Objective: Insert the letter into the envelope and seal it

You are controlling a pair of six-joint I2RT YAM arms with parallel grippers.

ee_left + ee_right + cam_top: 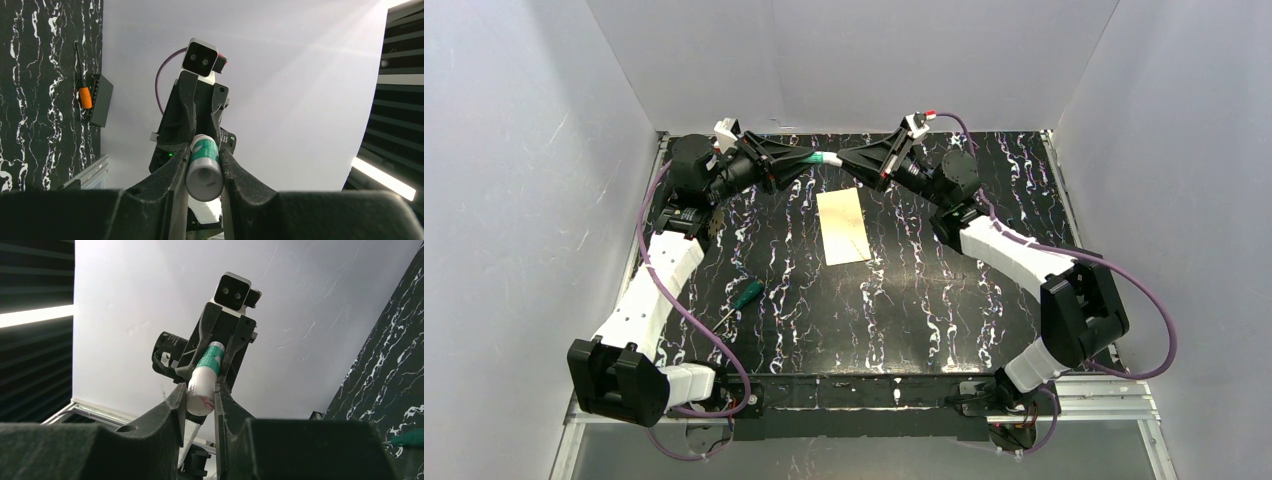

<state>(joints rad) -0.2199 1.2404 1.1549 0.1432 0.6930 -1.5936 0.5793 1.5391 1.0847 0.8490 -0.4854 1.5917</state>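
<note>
Nearest the left wrist camera, the left gripper (205, 150) is clamped on the green end of a glue stick (204, 175). The right gripper (200, 390) pinches its white end. The two meet tip to tip above the far part of the bench (924, 320). The stick's long axis runs straight from one gripper to the other. Holding both ends this way looks meant to pull the cap off, ready for gluing a flap.

Below the grippers, on their near side, the only paper in view lies flat. I take this pale tan sheet for the envelope (844, 228). Its long axis points away from the arm bases, the far end leaning slightly left. No separate white letter shows. A screwdriver (746, 293) lies well off towards the left arm.
</note>
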